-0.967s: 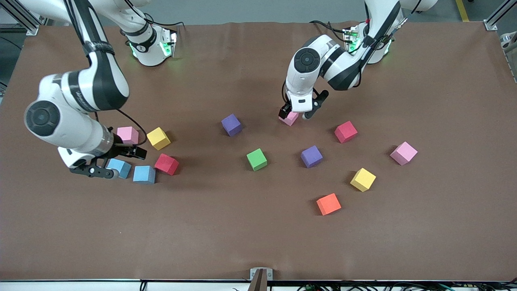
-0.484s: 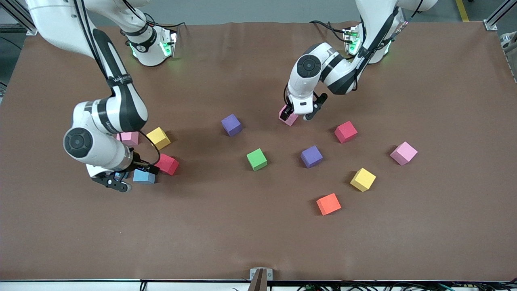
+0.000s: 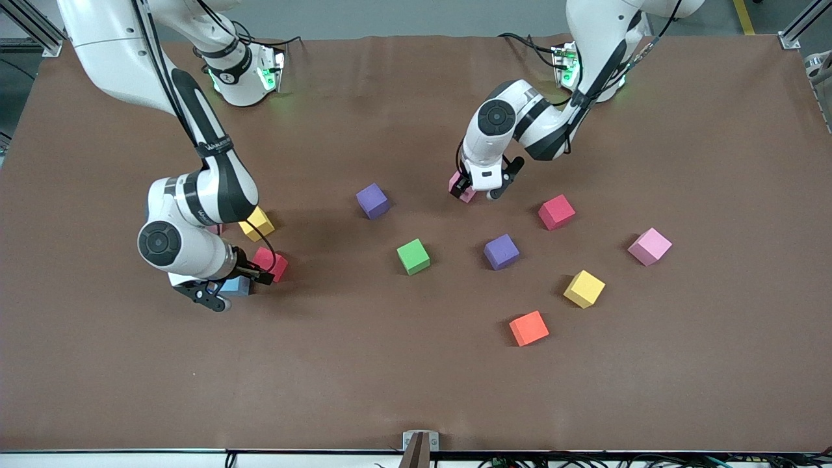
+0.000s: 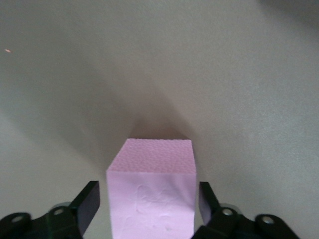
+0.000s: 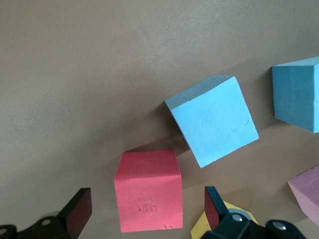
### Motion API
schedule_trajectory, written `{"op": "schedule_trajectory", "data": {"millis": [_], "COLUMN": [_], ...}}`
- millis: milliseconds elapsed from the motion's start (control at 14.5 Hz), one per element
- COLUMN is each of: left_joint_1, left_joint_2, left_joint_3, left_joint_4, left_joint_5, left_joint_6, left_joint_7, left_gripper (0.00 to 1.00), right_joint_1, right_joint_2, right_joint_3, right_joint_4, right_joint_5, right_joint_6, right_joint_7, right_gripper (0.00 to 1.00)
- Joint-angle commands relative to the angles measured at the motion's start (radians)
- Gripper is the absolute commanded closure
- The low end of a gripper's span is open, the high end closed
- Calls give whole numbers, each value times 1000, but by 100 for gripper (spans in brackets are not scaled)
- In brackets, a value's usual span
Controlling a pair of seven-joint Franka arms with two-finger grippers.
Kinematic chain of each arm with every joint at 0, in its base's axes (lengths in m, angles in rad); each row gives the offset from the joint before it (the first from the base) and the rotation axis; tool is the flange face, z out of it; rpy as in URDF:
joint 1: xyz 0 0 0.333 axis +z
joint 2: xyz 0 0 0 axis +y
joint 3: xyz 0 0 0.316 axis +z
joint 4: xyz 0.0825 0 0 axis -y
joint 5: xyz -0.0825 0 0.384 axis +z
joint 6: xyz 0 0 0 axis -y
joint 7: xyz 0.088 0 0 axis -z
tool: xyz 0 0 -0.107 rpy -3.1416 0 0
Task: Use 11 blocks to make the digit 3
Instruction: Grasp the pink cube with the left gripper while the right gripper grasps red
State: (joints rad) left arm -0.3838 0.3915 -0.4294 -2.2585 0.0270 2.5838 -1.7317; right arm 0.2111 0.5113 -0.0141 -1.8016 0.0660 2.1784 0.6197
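Observation:
The blocks lie scattered on the brown table; no digit 3 is in view. My left gripper [image 3: 474, 190] [image 4: 149, 204] is down at a pink block [image 3: 466, 195] [image 4: 152, 169]. Its fingers stand close on either side with thin gaps, still open. My right gripper [image 3: 234, 287] [image 5: 147, 211] hangs open over a red block [image 3: 273, 265] [image 5: 148, 196], which sits between its wide-set fingers. A blue block [image 3: 237, 286] [image 5: 214, 127] lies beside the red one, and a yellow block [image 3: 256, 223] is a little farther from the front camera. A second blue block [image 5: 299, 94] shows in the right wrist view.
Toward the left arm's end lie a purple block [image 3: 373, 200], a green block [image 3: 414, 256], another purple block [image 3: 501, 251], a red block [image 3: 556, 212], a pink block [image 3: 649, 246], a yellow block [image 3: 584, 288] and an orange block [image 3: 528, 328]. The right arm hides most of a pink block [image 3: 214, 229].
The right arm has swung from over the blue blocks to over the red block. The left gripper's fingers have drawn in around the pink block.

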Motion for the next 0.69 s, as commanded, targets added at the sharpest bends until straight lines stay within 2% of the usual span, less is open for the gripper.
{"op": "schedule_trajectory", "data": {"millis": [0,138,276,414,622], "left_joint_1": [-9,-10,-52,-110,-138], "left_joint_2": [15,26,55,88,122], "left_joint_3": [0,-11,-26,-26,-28], "left_joint_4": [23,62,115,160,183], "left_joint_5": [78,239,304,333,340], "left_joint_6": [22,19,16,16,15], "left_joint_7": [-17,-12,4,73,197], "left_gripper": [52,73,84,85,84], "right_joint_1": [8,11,14,16,19], "right_joint_2": [1,0,10,12,13], "right_joint_3": [-3,-3,-3,-3,-3], "right_joint_4": [-7,-19,-21,-45,-77], "right_joint_5": [17,17,17,17,15], "right_joint_6": [12,29,37,76,123], "right_joint_7": [15,15,15,12,9], "right_gripper": [0,0,0,0,0]}}
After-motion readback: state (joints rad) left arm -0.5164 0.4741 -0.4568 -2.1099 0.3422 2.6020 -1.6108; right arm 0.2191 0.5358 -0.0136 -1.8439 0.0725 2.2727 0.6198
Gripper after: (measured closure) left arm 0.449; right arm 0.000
